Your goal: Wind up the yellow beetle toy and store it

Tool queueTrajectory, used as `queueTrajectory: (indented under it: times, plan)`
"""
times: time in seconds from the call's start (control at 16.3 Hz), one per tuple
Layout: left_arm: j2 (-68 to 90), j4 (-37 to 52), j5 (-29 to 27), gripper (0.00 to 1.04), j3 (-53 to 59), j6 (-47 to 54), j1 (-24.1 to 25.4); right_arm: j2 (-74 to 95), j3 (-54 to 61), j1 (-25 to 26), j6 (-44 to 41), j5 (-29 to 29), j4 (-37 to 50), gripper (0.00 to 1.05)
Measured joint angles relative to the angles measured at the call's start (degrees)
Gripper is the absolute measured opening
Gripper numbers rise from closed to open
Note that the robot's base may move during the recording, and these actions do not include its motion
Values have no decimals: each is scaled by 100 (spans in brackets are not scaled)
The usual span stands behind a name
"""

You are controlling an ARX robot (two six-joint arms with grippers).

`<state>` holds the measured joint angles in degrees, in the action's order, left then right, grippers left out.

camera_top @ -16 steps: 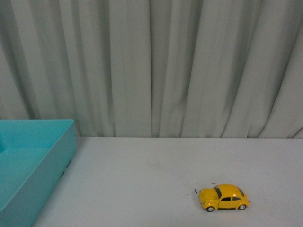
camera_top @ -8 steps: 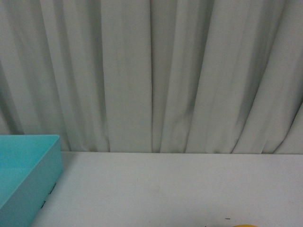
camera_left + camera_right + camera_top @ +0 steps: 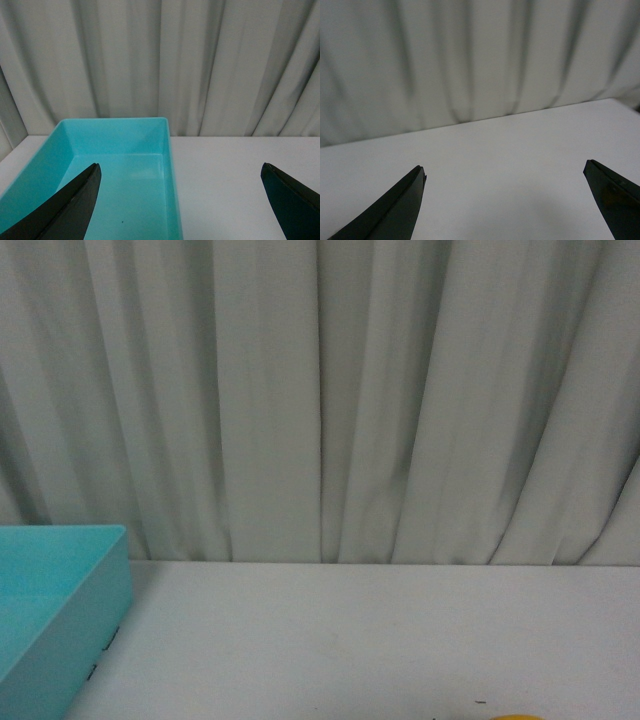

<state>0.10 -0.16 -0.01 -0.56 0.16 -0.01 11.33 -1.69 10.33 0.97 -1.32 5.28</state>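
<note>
Only a thin yellow sliver of the yellow beetle toy (image 3: 517,718) shows at the bottom edge of the front view, right of centre on the white table (image 3: 350,640). Neither arm appears in the front view. My left gripper (image 3: 181,172) is open, its dark fingertips (image 3: 75,200) wide apart over the right wall of a turquoise bin (image 3: 172,165), with nothing between them. My right gripper (image 3: 504,172) is open too, above bare white table (image 3: 505,150); the toy is not in either wrist view.
The turquoise bin (image 3: 110,580) stands at the table's left side, and what shows of its inside in the left wrist view is bare. A pale pleated curtain (image 3: 320,390) hangs along the table's far edge. Small dark marks (image 3: 481,703) lie near the toy.
The front view has tilted upward since a second ago: the toy slid from full view to the bottom edge and the bin dropped lower left. Nothing differs over the last half second.
</note>
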Motion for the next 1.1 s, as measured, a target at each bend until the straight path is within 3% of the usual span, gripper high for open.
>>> queueTrajectory:
  times: [0.12,0.18,0.25,0.31,0.49,0.55,0.61,0.67,0.86,1.1]
  plan:
    - [2,-4,-11,98,0,0,0,2175,-387,2129,-326,1386,2061,98]
    - [2,-4,-4,98,0,0,0,3263,-839,2830,-575,2138,2918,98]
    - [2,-2,-4,98,0,0,0,4199,-1322,3311,-697,2686,3624,98]
    - [2,-2,-4,98,0,0,0,5038,-1858,3427,-787,3163,3956,98]
    - [2,-2,-2,98,0,0,0,6577,-3327,2579,-1279,3856,3294,98]
    - [2,-4,-2,98,0,0,0,7182,-4426,1727,-1790,4645,2524,98]
    - [2,-4,-4,98,0,0,0,7901,-5418,911,-2907,5388,887,98]
    - [2,-4,-2,98,0,0,0,8153,-5674,702,-3445,5545,225,98]
    - [2,-4,-4,98,0,0,0,9106,-6542,9,-5801,5486,-2549,98]
    - [2,-4,-2,98,0,0,0,9796,-6763,-483,-8262,5154,-4695,98]
